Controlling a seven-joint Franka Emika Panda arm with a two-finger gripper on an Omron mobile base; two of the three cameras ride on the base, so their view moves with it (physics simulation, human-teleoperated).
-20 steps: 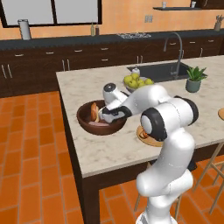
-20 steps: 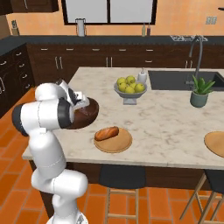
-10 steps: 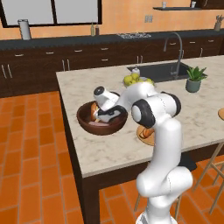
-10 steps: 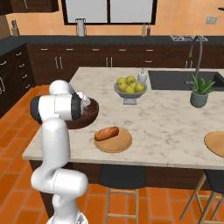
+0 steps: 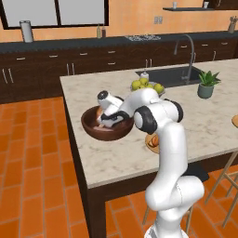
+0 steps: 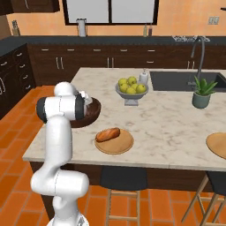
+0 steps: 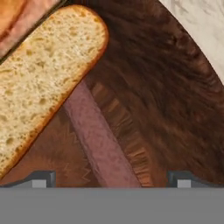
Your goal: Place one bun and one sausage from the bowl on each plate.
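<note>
1. Hand view puts the sausage (image 7: 98, 138) right under you: a pinkish-brown stick lying on the floor of the bowl (image 7: 175, 109), running between the two fingertips (image 7: 41, 178) of the claw. Its far end slips under the bun (image 7: 41, 74), a cut half with its crumb face up.
2. Your claw (image 5: 108, 122) is wide open and empty, reaching down into the bowl (image 5: 106, 129) from the side facing the surface's middle.
3. The bowl (image 6: 88, 115) sits near the surface's corner closest to the base. The near plate (image 6: 114, 141), at the front edge, already carries a bun (image 6: 108, 134) but no sausage that I can see.
4. My judgement: the step in hand is picking the sausage. Come straight down so the fingertips straddle it across its width, and close on the free part near you, well away from the bun's edge.
5. Keep low enough to catch its middle height; a round stick may roll out of a shallow pinch.
6. Lift vertically before swinging, clearing the bowl rim, so the bun is not dragged along.
7. A second plate (image 6: 217, 145) waits at the far end of the front edge.
</note>
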